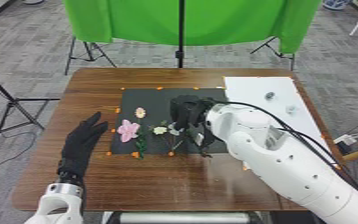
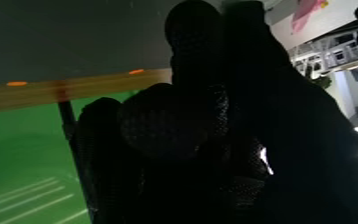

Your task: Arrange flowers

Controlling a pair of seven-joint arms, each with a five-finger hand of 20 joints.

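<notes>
Right hand [image 1: 187, 111] over black mat [image 1: 151, 97], near white flowers [image 1: 159, 130].

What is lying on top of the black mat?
On the black mat: a pink flower, a smaller pale flower, cream flowers and greenery. What the right hand covers cannot be seen.

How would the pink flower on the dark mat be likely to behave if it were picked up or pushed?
The pink flower would probably feel light, being small beside the left hand. Its broad petals look thin, so they may bend under a firm pinch. Spread out on the dark mat, it seems apt to slide rather than roll.
</notes>
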